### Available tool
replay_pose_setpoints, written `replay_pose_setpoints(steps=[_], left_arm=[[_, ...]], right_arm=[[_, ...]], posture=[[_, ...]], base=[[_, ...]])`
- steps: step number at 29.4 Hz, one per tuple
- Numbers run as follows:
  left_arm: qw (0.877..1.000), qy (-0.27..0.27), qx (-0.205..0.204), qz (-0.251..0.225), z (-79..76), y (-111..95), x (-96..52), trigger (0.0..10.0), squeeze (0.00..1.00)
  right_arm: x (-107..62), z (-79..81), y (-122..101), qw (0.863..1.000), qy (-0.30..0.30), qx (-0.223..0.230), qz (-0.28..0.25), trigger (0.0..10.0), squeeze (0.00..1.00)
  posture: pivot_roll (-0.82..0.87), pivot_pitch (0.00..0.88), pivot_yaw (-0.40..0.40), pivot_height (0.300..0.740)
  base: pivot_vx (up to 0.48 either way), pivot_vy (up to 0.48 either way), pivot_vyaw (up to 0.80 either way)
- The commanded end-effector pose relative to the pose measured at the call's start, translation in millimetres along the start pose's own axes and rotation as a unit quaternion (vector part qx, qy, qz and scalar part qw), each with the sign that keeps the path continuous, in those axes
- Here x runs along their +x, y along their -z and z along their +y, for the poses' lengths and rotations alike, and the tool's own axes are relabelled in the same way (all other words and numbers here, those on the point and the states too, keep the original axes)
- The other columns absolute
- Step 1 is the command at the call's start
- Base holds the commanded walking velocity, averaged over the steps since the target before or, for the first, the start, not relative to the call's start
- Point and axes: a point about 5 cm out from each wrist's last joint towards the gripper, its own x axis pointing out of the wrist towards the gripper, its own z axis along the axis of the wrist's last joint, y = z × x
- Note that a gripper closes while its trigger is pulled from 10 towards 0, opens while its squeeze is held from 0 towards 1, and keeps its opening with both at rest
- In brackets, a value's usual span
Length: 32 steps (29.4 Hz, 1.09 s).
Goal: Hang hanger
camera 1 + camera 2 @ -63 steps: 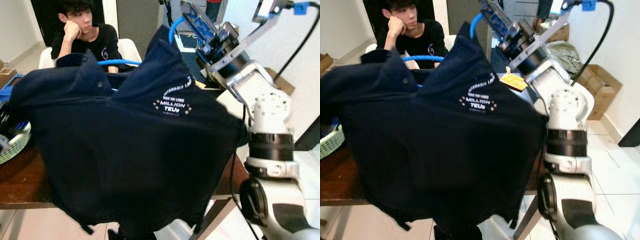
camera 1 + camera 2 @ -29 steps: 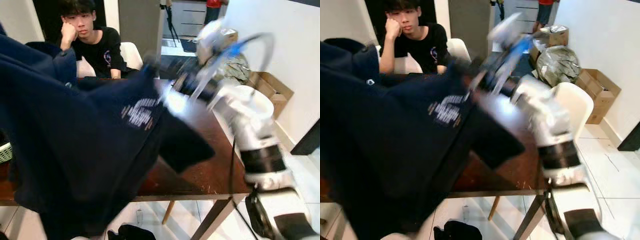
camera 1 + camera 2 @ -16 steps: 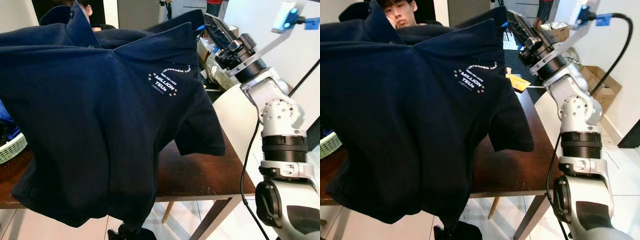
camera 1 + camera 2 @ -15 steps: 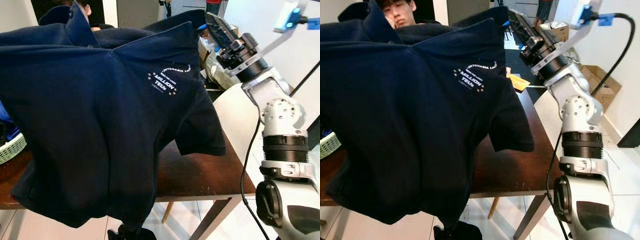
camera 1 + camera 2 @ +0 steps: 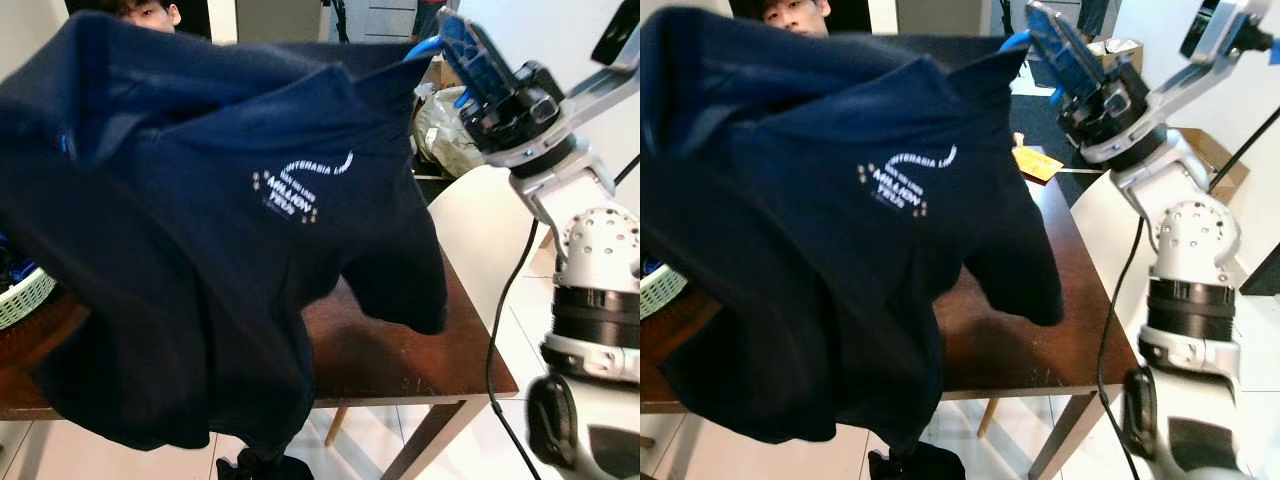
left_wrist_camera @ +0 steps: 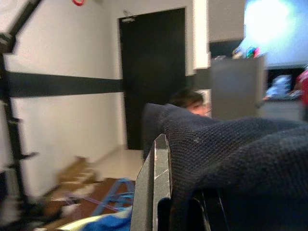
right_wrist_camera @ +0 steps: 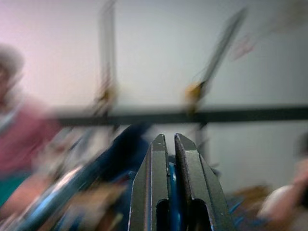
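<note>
A navy polo shirt (image 5: 200,250) with a white chest print hangs spread in the air in front of me, its left side blurred. A blue hanger (image 5: 1016,42) pokes out of its right shoulder. My right gripper (image 5: 455,35) is raised at the upper right, shut on that hanger (image 7: 172,190), which shows blue between the black fingers (image 7: 153,159). My left gripper (image 6: 179,159) is up behind the shirt's other side; one finger (image 6: 161,178) shows and the shirt cloth (image 6: 226,149) is bunched over the other.
A brown table (image 5: 400,350) stands under the shirt, with a green basket (image 5: 25,295) at its left and a yellow item (image 5: 1040,165) further back. A person (image 5: 790,12) sits behind it. A white chair (image 5: 490,240) stands at the right, dark clothes (image 5: 260,468) lie on the floor.
The shirt has swung, its left side rising and blurring. My right gripper with the hanger has moved a little to the right.
</note>
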Motion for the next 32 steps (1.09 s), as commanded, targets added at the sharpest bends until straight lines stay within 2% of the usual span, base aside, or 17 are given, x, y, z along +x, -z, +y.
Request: replay_pose_setpoints(steps=[1,2,4,5,6,7,10,11,12,14,15,16,17,22,25,31,32], left_arm=[[0.999,-0.003,0.031,-0.009,0.2,-4.5,5.1,0.0,0.0],[0.999,-0.003,0.031,-0.009,0.2,-4.5,5.1,0.0,0.0],[0.998,0.01,0.057,0.025,-6.6,4.5,7.6,4.7,0.0],[0.998,0.01,0.057,0.025,-6.6,4.5,7.6,4.7,0.0],[0.997,0.036,0.052,0.044,-15.1,10.7,7.0,10.0,0.0],[0.995,0.069,0.038,0.058,-27.0,17.5,4.1,10.0,0.96],[0.987,0.139,-0.01,0.086,-52.0,28.4,-5.3,10.0,1.0],[0.987,0.139,-0.01,0.086,-52.0,28.4,-5.3,10.0,1.0],[0.975,0.195,-0.015,0.104,-69.0,34.4,-14.2,10.0,1.0],[0.975,0.195,-0.015,0.104,-69.0,34.4,-14.2,10.0,1.0],[0.966,0.227,-0.007,0.121,-79.8,41.2,-22.4,10.0,1.0],[0.966,0.227,-0.007,0.121,-79.8,41.2,-22.4,10.0,1.0],[0.962,0.217,0.068,0.153,-73.0,56.2,-28.4,10.0,1.0],[0.964,0.181,0.109,0.161,-59.3,61.4,-26.4,10.0,1.0],[0.969,0.103,0.152,0.164,-29.5,59.5,-19.0,10.0,1.0],[0.969,0.082,0.156,0.171,-19.5,57.2,-18.2,10.0,1.0],[0.974,0.122,0.091,0.168,-32.8,55.4,-19.9,10.0,1.0]], right_arm=[[5.3,9.3,0.8,0.999,-0.041,-0.003,0.024,0.0,0.0],[5.3,9.3,0.8,0.999,-0.041,-0.003,0.024,0.0,0.0],[5.6,9.9,8.3,0.997,-0.043,-0.017,0.064,0.0,0.0],[5.6,9.9,8.3,0.997,-0.043,-0.017,0.064,0.0,0.0],[6.0,9.2,10.4,0.997,-0.039,-0.021,0.07,0.0,0.0],[6.2,8.3,10.9,0.997,-0.035,-0.023,0.068,0.0,0.0],[6.7,6.5,9.8,0.998,-0.024,-0.025,0.055,0.0,0.0],[6.7,6.5,9.8,0.998,-0.024,-0.025,0.055,0.0,0.0],[7.1,6.2,8.6,0.998,-0.019,-0.026,0.045,0.0,0.0],[7.1,6.2,8.6,0.998,-0.019,-0.026,0.045,0.0,0.0],[7.7,6.0,7.2,0.999,-0.017,-0.024,0.033,0.0,0.0],[7.7,6.0,7.2,0.999,-0.017,-0.024,0.033,0.0,0.0],[6.4,6.3,-9.3,1.0,-0.02,-0.015,-0.015,0.0,0.0],[2.5,4.9,-21.1,0.999,-0.02,-0.011,-0.045,0.0,0.0],[-7.5,-3.1,-33.7,0.996,0.003,-0.008,-0.091,0.0,0.0],[-10.8,-5.7,-33.9,0.996,0.018,-0.009,-0.086,0.0,0.0],[-11.1,-6.6,-32.6,0.996,0.024,-0.011,-0.08,0.0,0.0]], posture=[[0.14,0.016,-0.035,0.735],[0.14,0.016,-0.035,0.735],[0.14,0.016,-0.035,0.735],[0.14,0.016,-0.035,0.735],[0.14,0.015,-0.033,0.735],[0.14,0.016,-0.034,0.735],[0.14,0.016,-0.035,0.735],[0.14,0.016,-0.035,0.735],[0.14,0.016,-0.035,0.735],[0.14,0.016,-0.035,0.735],[0.15,0.017,-0.035,0.735],[0.15,0.017,-0.035,0.735],[0.15,0.017,-0.035,0.735],[0.14,0.012,-0.036,0.735],[0.14,0.01,-0.034,0.735],[0.14,0.01,-0.034,0.735],[0.14,0.005,-0.034,0.735]], base=[[0.0,0.0,0.0],[0.0,0.0,0.0],[0.0,0.0,0.0],[0.0,0.0,0.0],[0.0,0.0,0.0],[0.0,0.0,0.0],[0.0,0.0,0.0],[0.0,0.0,0.0],[0.0,0.0,0.0],[0.0,0.0,0.0],[0.0,0.0,0.0],[0.0,0.0,0.0],[0.0,0.0,0.0],[0.0,0.0,0.0],[0.0,0.0,0.0],[0.0,0.0,0.0],[0.0,0.0,0.0]])
